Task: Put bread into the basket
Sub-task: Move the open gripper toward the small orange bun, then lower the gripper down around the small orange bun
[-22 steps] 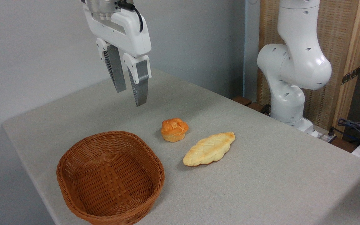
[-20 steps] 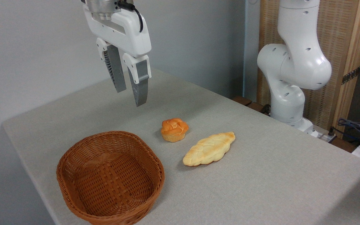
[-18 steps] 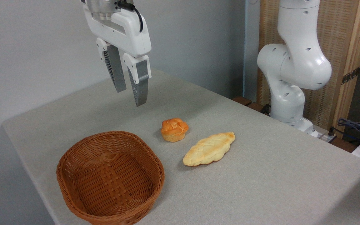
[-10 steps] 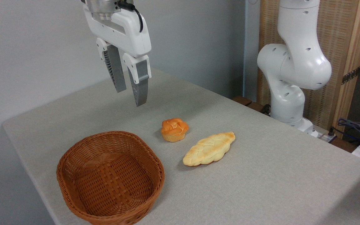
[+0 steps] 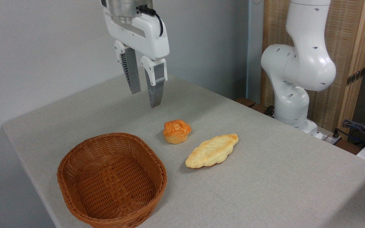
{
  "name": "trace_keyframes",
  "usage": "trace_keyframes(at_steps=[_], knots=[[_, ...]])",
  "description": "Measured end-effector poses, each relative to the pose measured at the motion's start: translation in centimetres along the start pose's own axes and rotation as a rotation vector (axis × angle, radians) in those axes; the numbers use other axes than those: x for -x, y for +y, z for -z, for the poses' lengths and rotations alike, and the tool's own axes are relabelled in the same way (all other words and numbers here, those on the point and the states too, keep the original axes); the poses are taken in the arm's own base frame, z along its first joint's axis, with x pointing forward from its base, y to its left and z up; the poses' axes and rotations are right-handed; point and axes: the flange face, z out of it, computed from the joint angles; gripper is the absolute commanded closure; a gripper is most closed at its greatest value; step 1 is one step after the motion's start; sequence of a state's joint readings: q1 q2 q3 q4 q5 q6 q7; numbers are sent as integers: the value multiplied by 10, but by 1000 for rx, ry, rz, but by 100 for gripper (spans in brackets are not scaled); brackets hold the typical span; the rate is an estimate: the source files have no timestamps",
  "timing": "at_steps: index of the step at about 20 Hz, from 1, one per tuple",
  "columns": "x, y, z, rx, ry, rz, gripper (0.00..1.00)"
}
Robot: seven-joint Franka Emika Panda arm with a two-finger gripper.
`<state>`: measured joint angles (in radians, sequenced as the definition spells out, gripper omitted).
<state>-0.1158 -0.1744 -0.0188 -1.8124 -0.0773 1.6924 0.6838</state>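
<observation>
Hanging fingers-down, gripper (image 5: 145,98) hovers parted above the bread (image 5: 176,131)

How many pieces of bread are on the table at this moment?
2. The small round orange bun sits near the table's middle, just right of the wicker basket. The longer pale braided loaf lies right of and nearer than the bun. The basket's visible interior holds none.

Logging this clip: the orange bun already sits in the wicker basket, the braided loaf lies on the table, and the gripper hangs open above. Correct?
Not quite. The camera view shows the orange bun on the table, outside the empty wicker basket. The braided loaf and the open gripper are as stated.
</observation>
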Motion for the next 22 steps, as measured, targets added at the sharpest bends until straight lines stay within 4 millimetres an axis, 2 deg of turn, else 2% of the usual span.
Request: trace_keyframes(at_steps=[6,9,11,18,22], knots=[[14,55,-48,12,-31,-69,0],[14,89,-77,28,-86,-120,0],[14,104,-96,39,-121,-147,0],[19,118,-150,33,-130,-176,0],[22,123,-161,32,-151,-196,0]])
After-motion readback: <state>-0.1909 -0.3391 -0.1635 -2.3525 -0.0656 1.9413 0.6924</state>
